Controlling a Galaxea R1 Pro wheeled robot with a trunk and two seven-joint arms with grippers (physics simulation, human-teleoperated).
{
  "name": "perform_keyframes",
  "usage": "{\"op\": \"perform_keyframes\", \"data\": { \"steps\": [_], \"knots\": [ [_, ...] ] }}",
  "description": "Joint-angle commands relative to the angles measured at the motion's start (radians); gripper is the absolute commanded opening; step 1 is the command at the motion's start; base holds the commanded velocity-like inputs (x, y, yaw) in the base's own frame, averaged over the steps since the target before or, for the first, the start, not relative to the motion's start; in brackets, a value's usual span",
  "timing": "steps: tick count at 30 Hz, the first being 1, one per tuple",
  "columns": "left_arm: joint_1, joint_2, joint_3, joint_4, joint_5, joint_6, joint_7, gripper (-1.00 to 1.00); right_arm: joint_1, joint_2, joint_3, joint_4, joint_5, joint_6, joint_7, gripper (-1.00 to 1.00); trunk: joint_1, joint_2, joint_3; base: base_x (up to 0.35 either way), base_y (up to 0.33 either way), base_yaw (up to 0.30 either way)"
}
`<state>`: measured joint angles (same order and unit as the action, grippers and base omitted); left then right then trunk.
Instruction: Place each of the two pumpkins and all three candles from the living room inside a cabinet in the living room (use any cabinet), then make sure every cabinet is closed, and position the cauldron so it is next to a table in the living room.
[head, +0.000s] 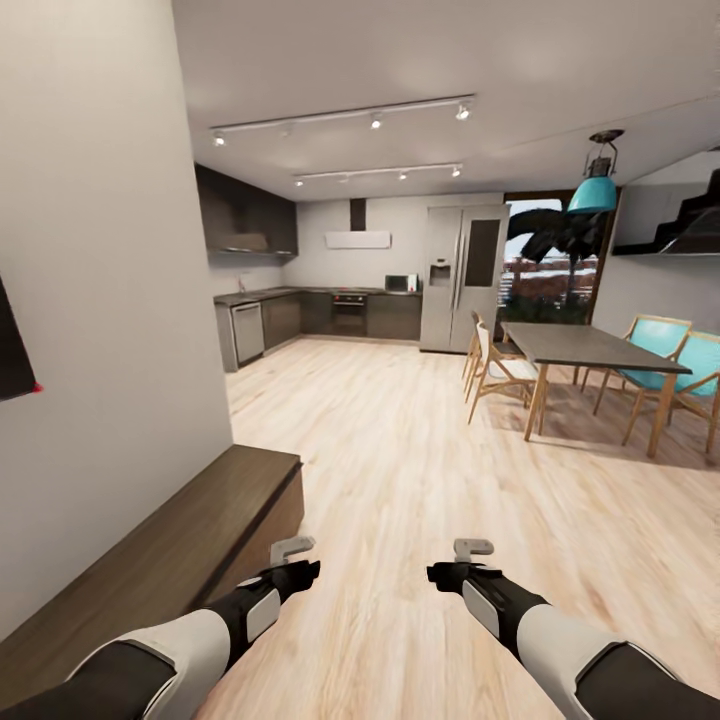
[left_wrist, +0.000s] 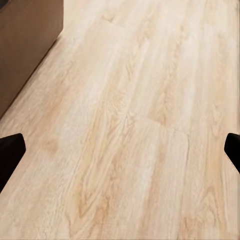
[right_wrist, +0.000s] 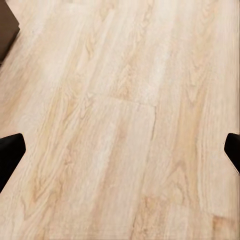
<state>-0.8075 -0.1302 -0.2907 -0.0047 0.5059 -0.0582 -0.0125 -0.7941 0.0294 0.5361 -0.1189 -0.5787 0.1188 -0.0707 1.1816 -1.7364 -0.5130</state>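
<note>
The cabinet (head: 170, 560), a long low dark brown unit, runs along the left wall, with its end near my left arm. My left gripper (head: 293, 548) hovers open over bare plank floor just right of that end. In the left wrist view its dark fingertips (left_wrist: 10, 150) stand wide apart with nothing between them, and the cabinet's side (left_wrist: 25, 45) is close by. My right gripper (head: 472, 548) is open too, over the floor, its fingertips (right_wrist: 10, 150) spread and empty. The pumpkins, candles, cauldron and table are out of view.
Light plank floor (head: 400, 450) stretches ahead to a kitchen (head: 330, 310) with a steel fridge (head: 462, 275). A dark dining table (head: 590, 348) with wooden and turquoise chairs stands at the right. A dark screen edge (head: 12, 350) hangs on the left wall.
</note>
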Motion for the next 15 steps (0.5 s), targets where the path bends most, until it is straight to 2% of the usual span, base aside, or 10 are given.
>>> {"op": "perform_keyframes", "data": {
  "steps": [1, 15],
  "knots": [
    [-0.001, 0.000, -0.008, 0.002, 0.010, -0.004, -0.001, 1.00, 0.000, 0.000, 0.008, -0.002, -0.007, 0.005, -0.006, 1.00, 0.001, -0.001, -0.003, 0.335, -0.093, -0.180],
    [-0.001, 0.000, -0.008, 0.009, 0.010, -0.004, -0.001, 1.00, 0.000, 0.000, 0.008, -0.002, -0.009, 0.005, -0.009, 1.00, 0.001, -0.001, -0.023, 0.333, -0.142, -0.152]
  ]
}}
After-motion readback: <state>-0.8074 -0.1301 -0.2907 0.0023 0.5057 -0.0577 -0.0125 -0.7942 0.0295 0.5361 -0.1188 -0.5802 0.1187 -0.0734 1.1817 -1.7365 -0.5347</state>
